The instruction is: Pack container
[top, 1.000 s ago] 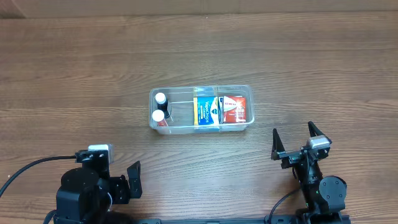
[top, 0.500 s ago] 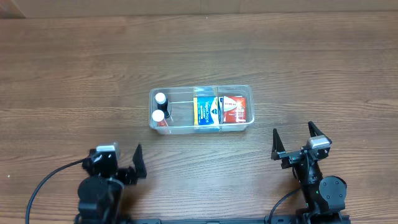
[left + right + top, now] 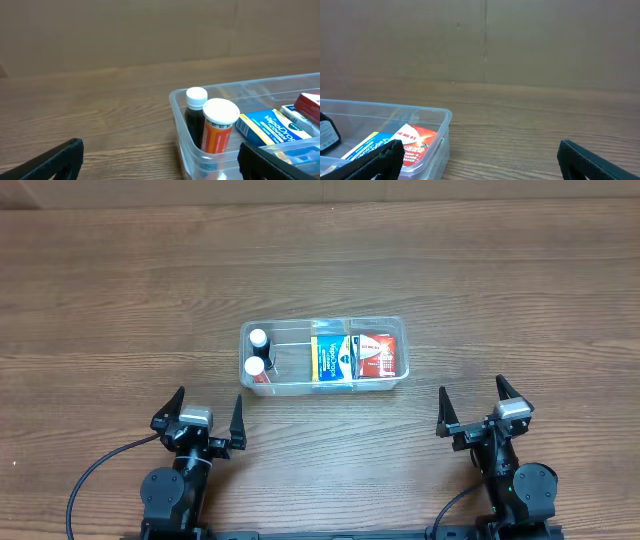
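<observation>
Swinging round, the left gripper (image 3: pixel 208 399) now gapes wide at the clear rectangular plastic container (image 3: pixel 292 358). The right gripper (image 3: pixel 471 388) stays wide.

Desk (image 3: pixel 320 260): a brown wood-grain surface whose grain ran left to right. The clear container (image 3: pixel 292 350) rested directly on it near the centre, its long side lay along the grain, and wood showed around all four walls.

Even, soft light; sharp frames.
</observation>
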Controlling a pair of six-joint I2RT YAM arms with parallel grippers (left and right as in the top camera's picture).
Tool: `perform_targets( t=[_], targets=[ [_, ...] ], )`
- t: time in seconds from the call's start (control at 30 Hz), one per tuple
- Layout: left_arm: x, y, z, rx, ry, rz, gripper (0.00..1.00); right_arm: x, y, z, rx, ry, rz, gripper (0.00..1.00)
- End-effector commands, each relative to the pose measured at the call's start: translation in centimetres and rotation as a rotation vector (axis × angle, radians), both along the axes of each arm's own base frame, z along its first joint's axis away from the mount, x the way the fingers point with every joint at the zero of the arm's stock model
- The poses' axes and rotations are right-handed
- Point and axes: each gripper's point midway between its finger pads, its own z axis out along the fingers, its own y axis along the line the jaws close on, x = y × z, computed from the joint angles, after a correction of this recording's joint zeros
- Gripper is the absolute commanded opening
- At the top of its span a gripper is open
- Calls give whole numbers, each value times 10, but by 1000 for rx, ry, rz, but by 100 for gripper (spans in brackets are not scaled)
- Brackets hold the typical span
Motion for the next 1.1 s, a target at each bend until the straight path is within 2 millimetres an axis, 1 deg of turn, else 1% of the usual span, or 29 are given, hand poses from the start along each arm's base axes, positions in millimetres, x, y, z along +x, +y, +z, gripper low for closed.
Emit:
perform_targets(
  t=[0.0, 0.33, 0.4, 1.07],
  targets=[
    [0, -1, 1, 23, -14, -12, 100, 0, -1, -1, -3, -6, -6, 100],
    [0, -1, 1, 23, -14, -11, 100, 0, -1, -1, -3, -6, -6, 100],
    [-2, -1, 8, 21, -47, -11, 100, 0, -1, -1, -3, -6, -6, 100],
    [-2, -1, 8, 22, -44, -11, 100, 0, -1, -1, -3, -6, -6, 100]
  ],
)
